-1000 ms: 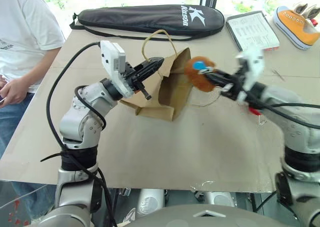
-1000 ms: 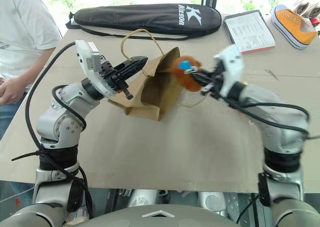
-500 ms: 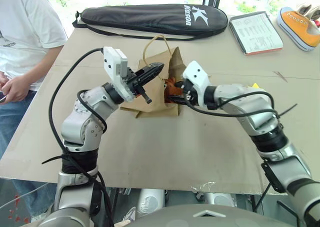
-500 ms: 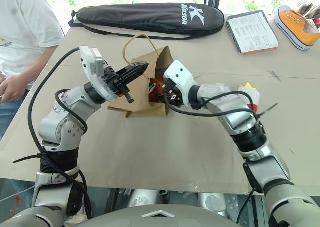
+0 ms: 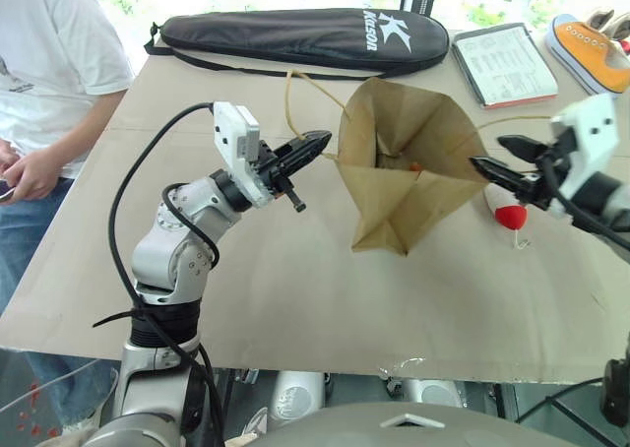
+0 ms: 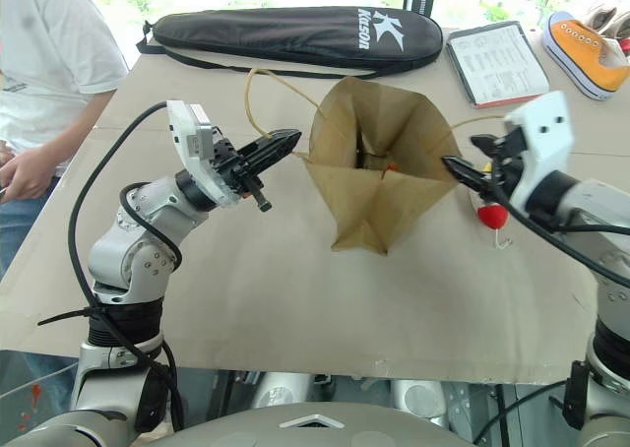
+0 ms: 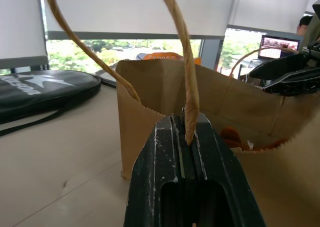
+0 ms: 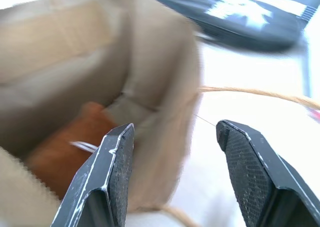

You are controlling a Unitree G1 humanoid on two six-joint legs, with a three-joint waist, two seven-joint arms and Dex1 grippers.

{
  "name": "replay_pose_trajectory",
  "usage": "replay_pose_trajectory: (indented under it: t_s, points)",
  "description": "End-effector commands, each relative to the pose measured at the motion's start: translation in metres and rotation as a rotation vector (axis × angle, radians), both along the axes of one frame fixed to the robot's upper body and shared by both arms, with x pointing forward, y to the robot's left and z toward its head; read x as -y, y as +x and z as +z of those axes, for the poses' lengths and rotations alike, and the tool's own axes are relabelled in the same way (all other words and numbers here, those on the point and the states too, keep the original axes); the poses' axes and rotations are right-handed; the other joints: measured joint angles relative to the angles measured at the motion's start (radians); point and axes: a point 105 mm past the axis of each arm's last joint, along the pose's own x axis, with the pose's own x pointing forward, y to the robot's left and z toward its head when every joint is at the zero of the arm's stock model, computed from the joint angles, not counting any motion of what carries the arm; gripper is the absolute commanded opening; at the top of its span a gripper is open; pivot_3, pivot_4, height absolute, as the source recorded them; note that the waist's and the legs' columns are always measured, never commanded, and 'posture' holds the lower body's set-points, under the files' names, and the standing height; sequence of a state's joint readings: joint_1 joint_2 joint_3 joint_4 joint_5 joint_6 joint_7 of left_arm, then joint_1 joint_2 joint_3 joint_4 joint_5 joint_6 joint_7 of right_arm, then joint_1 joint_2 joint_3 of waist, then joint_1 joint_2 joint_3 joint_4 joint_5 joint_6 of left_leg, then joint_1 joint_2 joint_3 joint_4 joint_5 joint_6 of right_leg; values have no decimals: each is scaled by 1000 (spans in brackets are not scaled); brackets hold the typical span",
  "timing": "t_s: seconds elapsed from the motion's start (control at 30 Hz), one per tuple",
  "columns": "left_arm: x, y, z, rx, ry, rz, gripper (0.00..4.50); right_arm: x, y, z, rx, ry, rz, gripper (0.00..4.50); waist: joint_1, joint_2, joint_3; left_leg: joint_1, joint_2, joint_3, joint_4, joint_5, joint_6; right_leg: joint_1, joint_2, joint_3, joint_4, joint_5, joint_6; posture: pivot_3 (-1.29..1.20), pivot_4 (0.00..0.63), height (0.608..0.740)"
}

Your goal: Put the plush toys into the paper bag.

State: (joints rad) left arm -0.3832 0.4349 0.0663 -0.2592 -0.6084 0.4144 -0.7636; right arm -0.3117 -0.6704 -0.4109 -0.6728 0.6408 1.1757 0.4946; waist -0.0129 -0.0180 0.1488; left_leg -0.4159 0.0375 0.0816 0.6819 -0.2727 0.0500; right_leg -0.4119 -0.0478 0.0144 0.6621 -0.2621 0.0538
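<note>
The left gripper (image 5: 313, 142) pinches the paper bag (image 5: 404, 166) handle; keep it taut. The right gripper (image 5: 497, 169), released, should fetch the white toy (image 5: 504, 211) lying right of it.

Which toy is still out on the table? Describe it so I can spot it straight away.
Start at the paper bag standing open mid-table, then look just past its side toward the right claw. On the tabletop below that claw lies the white plush toy with a red end. It is the only soft toy outside the bag; the orange sneaker sits far off at the table's corner.
</note>
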Motion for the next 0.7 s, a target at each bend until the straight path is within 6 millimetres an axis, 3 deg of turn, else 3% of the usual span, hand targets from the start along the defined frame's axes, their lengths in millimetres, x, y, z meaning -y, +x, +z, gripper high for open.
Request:
replay_pose_trajectory:
  t_s: [0.03,0.1,0.3,0.63,0.7]
  points:
    - [0,-1,8,52,-8,-9,0,0,-3,6,32,-13,1,2548,-4,0,0,0,0,0,0,0,0,0,1,1,0,0,0,0,150,740]
    - [2,-2,9,66,1,-21,0,-8,-2,5,38,-9,26,2548,-2,0,0,0,1,0,0,0,1,0,2,1,0,0,0,0,150,740]
    - [3,-2,30,121,-35,-19,0,-35,-15,47,183,176,195,2548,2,0,0,-1,0,-1,1,0,0,0,1,0,0,0,0,0,150,740]
    - [4,3,98,325,-14,13,0,-105,-16,75,188,375,571,2548,-2,0,1,-1,0,-1,1,1,-2,0,2,0,0,0,0,0,150,740]
    - [6,1,100,351,31,10,0,-115,-14,75,187,412,606,3077,-1,0,1,-1,1,-2,1,2,-3,0,2,-1,0,0,0,0,150,740]
